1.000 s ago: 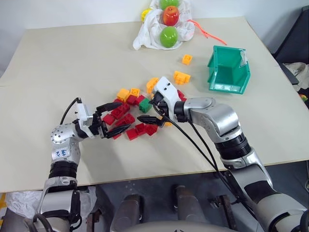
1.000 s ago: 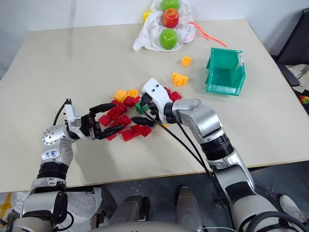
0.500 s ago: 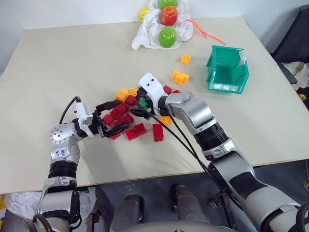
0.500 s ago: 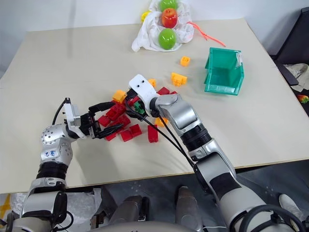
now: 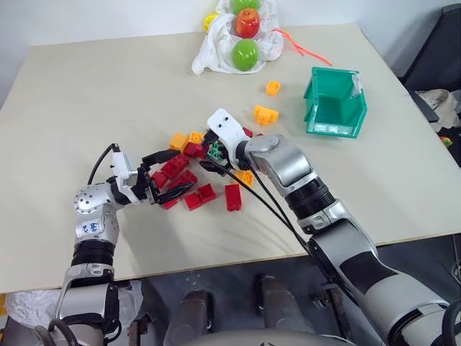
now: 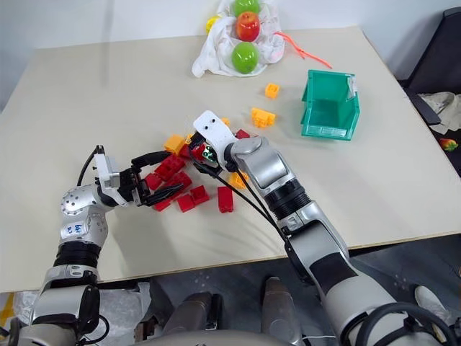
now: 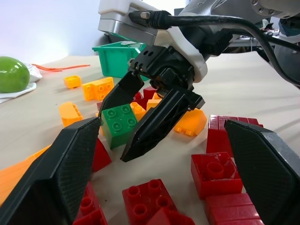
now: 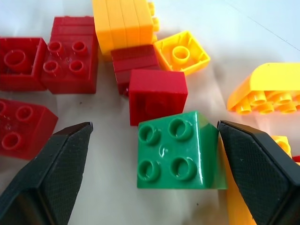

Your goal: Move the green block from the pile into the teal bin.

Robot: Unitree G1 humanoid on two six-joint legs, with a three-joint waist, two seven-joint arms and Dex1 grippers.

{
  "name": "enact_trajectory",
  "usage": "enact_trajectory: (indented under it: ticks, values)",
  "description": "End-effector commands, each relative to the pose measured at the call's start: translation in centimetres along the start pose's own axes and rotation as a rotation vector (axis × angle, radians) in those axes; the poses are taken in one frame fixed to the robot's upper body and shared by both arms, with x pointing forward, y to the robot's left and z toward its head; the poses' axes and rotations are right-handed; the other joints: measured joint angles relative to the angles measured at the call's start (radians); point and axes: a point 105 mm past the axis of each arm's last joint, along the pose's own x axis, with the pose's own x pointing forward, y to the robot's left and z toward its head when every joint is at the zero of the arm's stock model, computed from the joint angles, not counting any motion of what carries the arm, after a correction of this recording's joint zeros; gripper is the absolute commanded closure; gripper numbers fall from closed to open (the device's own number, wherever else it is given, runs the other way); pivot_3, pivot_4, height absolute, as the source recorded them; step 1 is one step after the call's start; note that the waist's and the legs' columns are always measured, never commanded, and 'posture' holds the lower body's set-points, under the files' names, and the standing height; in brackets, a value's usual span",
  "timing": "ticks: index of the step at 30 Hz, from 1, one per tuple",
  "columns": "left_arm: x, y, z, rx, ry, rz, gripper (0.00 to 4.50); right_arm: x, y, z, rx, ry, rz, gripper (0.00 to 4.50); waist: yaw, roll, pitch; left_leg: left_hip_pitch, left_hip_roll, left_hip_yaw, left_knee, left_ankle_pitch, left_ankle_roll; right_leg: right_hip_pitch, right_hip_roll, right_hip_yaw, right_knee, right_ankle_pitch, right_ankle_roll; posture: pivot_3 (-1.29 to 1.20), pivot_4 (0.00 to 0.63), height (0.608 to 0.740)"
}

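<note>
Right wrist view: right gripper (image 8: 150, 178) fingers spread wide, straddling the green block (image 8: 176, 150), one touching.

One green block (image 8: 175, 151) lies in the pile (image 5: 196, 173), among red bricks (image 5: 233, 197) too closely packed to count exactly and several orange-yellow bricks (image 5: 180, 140). Two more orange-yellow bricks lie apart on the worktop (image 5: 86, 94): a small one (image 5: 272, 88) and a larger one (image 5: 265, 114). There is one teal bin (image 5: 333, 102), one white bag (image 5: 209, 52) holding two green fruits (image 5: 244, 54) and one red fruit (image 5: 247, 24), and two end effectors, the left end effector (image 5: 170, 175) and the right end effector (image 7: 139, 123).
</note>
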Motion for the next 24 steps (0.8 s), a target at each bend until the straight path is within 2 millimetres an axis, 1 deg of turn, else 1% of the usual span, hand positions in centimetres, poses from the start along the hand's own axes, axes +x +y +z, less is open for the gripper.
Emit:
enact_trajectory:
  ticks: [1, 4, 7, 9, 11, 12, 13, 14, 15, 17, 19, 21, 23, 24]
  values:
    - [-0.4, 0.2, 0.8, 0.045, -0.011, 0.01, 0.0, 0.0, 0.4, 0.1, -0.051, -0.015, 0.012, 0.2, 0.0, 0.0, 0.0, 0.0, 0.0, 0.0, 0.0, 0.0, 0.0, 0.0, 0.0, 0.0, 0.0, 0.0, 0.0, 0.0, 0.15, 0.74]
    - [-0.3, 0.1, 0.9, 0.046, -0.014, 0.007, 0.0, -0.4, 0.3, 0.9, -0.036, -0.059, 0.007, 0.93, 0.0, 0.0, 0.0, 0.0, 0.0, 0.0, 0.0, 0.0, 0.0, 0.0, 0.0, 0.0, 0.0, 0.0, 0.0, 0.0, 0.15, 0.74]
    - [-0.2, -0.1, 1.0, 0.049, -0.013, -0.004, 0.0, -2.0, 0.4, 2.6, -0.024, -0.137, 0.026, 2.0, 0.0, 0.0, 0.0, 0.0, 0.0, 0.0, 0.0, 0.0, 0.0, 0.0, 0.0, 0.0, 0.0, 0.0, 0.0, 0.0, 0.15, 0.74]
    - [0.0, -0.2, 1.2, 0.05, -0.013, -0.021, 0.0, -3.6, 0.7, 3.7, -0.006, -0.204, 0.051, 2.61, 0.002, 0.0, 0.0, -0.001, 0.0, 0.0, 0.0, 0.0, 0.0, 0.0, 0.0, 0.0, 0.0, 0.0, 0.0, 0.0, 0.15, 0.74]
    - [0.5, -0.4, 1.4, 0.05, -0.016, -0.036, 0.0, -5.7, 1.1, 4.6, 0.029, -0.273, 0.089, 3.25, 0.004, 0.0, 0.0, -0.001, 0.0, -0.001, 0.0, 0.0, 0.0, 0.0, 0.0, -0.001, -0.001, 0.0, 0.0, 0.0, 0.15, 0.74]
    - [0.6, -0.5, 1.5, 0.05, -0.017, -0.041, 0.0, -6.4, 1.2, 4.8, 0.038, -0.291, 0.1, 3.62, 0.006, 0.0, 0.0, -0.001, 0.0, -0.001, 0.0, 0.0, 0.0, 0.0, 0.0, -0.001, -0.001, 0.0, 0.0, 0.0, 0.15, 0.74]
    - [1.1, -0.8, 1.6, 0.048, -0.017, -0.063, 0.0, -7.6, 1.2, 4.9, 0.042, -0.314, 0.103, 3.93, 0.008, 0.0, 0.0, -0.001, 0.0, -0.001, 0.0, 0.0, 0.0, 0.0, 0.0, -0.001, -0.001, 0.0, 0.0, 0.0, 0.15, 0.74]
    - [1.6, -1.0, 1.7, 0.048, -0.017, -0.081, 0.0, -8.7, 1.1, 4.9, 0.042, -0.328, 0.104, 4.25, 0.01, 0.0, 0.0, -0.001, 0.0, -0.001, 0.0, 0.0, 0.0, 0.0, 0.0, -0.001, -0.001, 0.0, 0.0, 0.0, 0.15, 0.74]
    - [2.3, -1.3, 1.9, 0.05, -0.021, -0.097, 0.0, -10.0, 1.0, 4.4, 0.036, -0.334, 0.105, 4.48, 0.015, 0.0, 0.0, -0.001, 0.0, -0.001, 0.0, 0.0, 0.0, 0.0, 0.0, -0.001, -0.001, 0.0, 0.0, 0.0, 0.15, 0.74]
    - [3.0, -1.3, 2.2, 0.05, -0.035, -0.102, 0.0, -11.4, 0.9, 3.1, 0.021, -0.323, 0.099, 4.48, 0.034, 0.0, 0.0, -0.001, 0.0, -0.001, 0.0, 0.0, 0.0, 0.0, 0.0, -0.001, -0.001, 0.0, 0.0, 0.0, 0.15, 0.74]
    - [3.3, -1.3, 2.3, 0.046, -0.037, -0.107, 0.0, -11.8, 0.7, 2.1, 0.014, -0.303, 0.077, 4.48, 0.037, 0.0, 0.0, -0.001, -0.001, -0.001, 0.0, -0.001, 0.001, 0.001, -0.001, -0.001, -0.002, 0.0, 0.0, 0.0, 0.15, 0.74]
    - [3.3, -1.2, 2.2, 0.042, -0.032, -0.112, 0.0, -11.5, 0.3, 1.6, 0.021, -0.291, 0.05, 4.48, 0.033, 0.0, 0.0, -0.001, -0.001, 0.0, 0.0, -0.001, 0.001, 0.001, -0.001, -0.001, -0.003, 0.0, 0.0, 0.0, 0.15, 0.74]
    - [3.4, -1.0, 2.1, 0.041, -0.028, -0.11, 0.0, -10.6, -0.6, 0.9, 0.058, -0.254, 0.005, 4.48, 0.025, 0.0, 0.0, -0.001, -0.001, 0.001, 0.0, -0.001, 0.001, 0.001, 0.001, -0.001, -0.002, 0.0, 0.0, 0.0, 0.15, 0.74]
    - [3.4, -0.9, 2.0, 0.042, -0.026, -0.109, 0.0, -10.2, -0.8, 0.6, 0.073, -0.231, -0.008, 4.32, 0.024, 0.0, 0.0, 0.0, -0.001, 0.002, 0.0, -0.001, 0.0, 0.001, 0.002, -0.001, -0.001, 0.0, 0.0, 0.0, 0.15, 0.74]
